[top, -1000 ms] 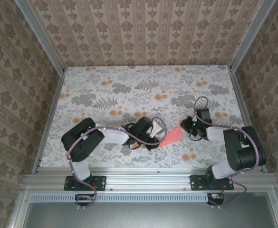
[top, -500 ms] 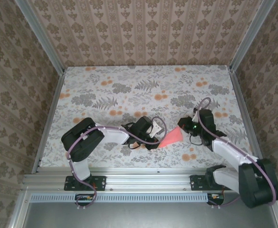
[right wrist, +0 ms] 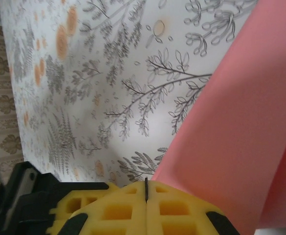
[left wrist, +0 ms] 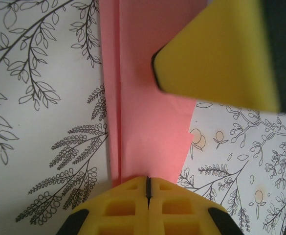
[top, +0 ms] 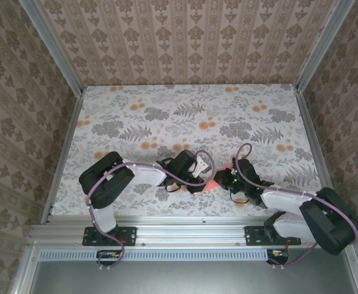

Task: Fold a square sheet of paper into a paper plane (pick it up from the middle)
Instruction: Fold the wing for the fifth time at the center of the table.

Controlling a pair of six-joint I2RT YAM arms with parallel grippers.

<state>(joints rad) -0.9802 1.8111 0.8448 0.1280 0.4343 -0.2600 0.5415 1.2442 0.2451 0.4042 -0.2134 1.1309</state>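
Paper plane: the paper plane, by my judgement half-made, lay as a long pink strip with a lengthwise crease on the flowered table, near its front edge and between the two arms.
Left gripper: the left gripper had its jaws together, tips at one end of the strip; whether it pinched the paper or only pressed on it, I could not tell.
Right gripper: the right gripper likewise had its jaws closed tight, with pink paper rising just beside the fingers; I could not make out if any paper sat between them.
Spacing: the two grippers stood close, nearly nose to nose over the strip.
Step in hand: it looked to me like a crease being pressed or a flap being turned along the centre line.
How to do it well: one end should be pinned firmly while the other works, the edge matched to the ridge before pressing, and the stroke run along the fold, not across it.
Risk: thin paper may skew or buckle if both ends are pushed together.
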